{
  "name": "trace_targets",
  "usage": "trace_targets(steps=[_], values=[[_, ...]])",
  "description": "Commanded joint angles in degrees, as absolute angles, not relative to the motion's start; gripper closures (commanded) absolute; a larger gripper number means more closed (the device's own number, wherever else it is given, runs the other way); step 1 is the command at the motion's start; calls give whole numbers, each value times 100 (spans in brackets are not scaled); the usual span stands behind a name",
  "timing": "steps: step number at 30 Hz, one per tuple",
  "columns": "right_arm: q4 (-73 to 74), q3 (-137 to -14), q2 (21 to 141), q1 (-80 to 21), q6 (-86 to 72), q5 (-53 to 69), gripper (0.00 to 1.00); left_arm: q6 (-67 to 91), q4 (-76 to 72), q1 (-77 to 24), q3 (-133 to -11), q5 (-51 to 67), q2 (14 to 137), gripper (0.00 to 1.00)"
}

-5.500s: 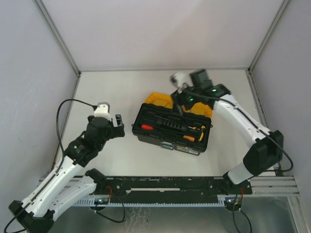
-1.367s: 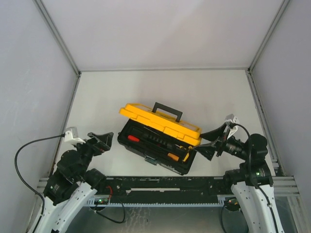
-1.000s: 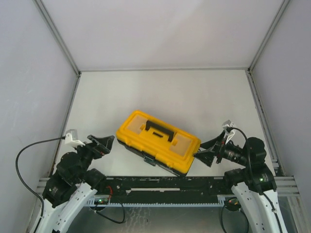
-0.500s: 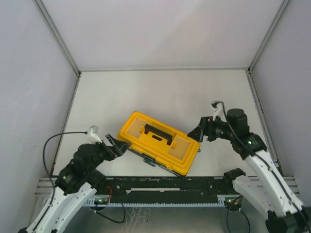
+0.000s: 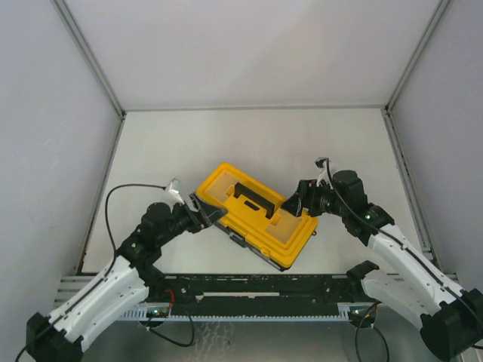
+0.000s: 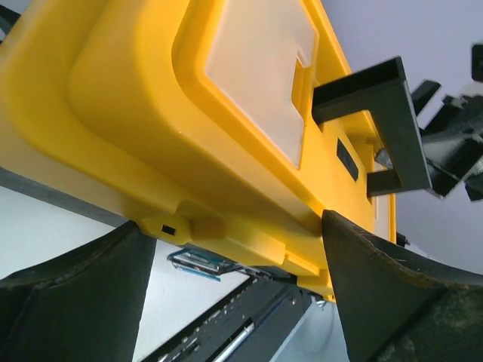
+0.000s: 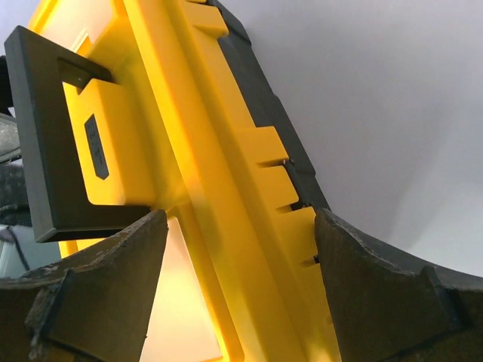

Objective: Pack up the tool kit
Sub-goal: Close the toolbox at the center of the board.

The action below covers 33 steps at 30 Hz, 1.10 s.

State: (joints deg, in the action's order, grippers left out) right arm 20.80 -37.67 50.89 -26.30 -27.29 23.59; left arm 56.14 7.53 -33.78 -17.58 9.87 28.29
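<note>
Both arms have closed in on the toolbox [image 5: 255, 225] since half a second ago, and the box has turned slightly on the counter [image 5: 173, 143]. Its lid, raised shortly before, is now shut. Left pincer [image 5: 202, 215] stands with jaws apart at the box's left end. The left wrist view confirms that the fingers [image 6: 83, 294] flank the yellow lid [image 6: 151, 113], but contact cannot be determined. That view shows a bluish latch [image 6: 198, 262] below the lid edge, partly hidden. Right pincer [image 5: 296, 202] is likewise spread at the far right end. Its own view shows the lid between its fingers [image 7: 392, 294] and the black base [image 7: 264, 98] behind, cut off at the frame edge. The handle [image 5: 253, 200] stands up on top. The box's contents are concealed.
</note>
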Motion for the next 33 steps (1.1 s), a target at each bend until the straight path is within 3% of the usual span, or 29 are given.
trace_targets(steps=[1,8,19,25,33], values=[[1968,-3323,4696,-3018,-3511,2027,24,4615,-599,-3439,-2778,1171,4201,14],[2583,-3301,3689,-3252,-3756,885,23,4041,-918,-3305,-3569,1274,5701,2],[2841,-4049,3786,-3226,-3019,1081,21,4700,-935,-2890,-1655,615,3485,0],[2598,-4114,4091,-3255,-3057,1221,21,5851,-3109,-2834,-45,1078,3288,0],[2389,-4120,4338,-3348,-3039,1320,21,6441,-5154,-2834,559,1270,4418,0]])
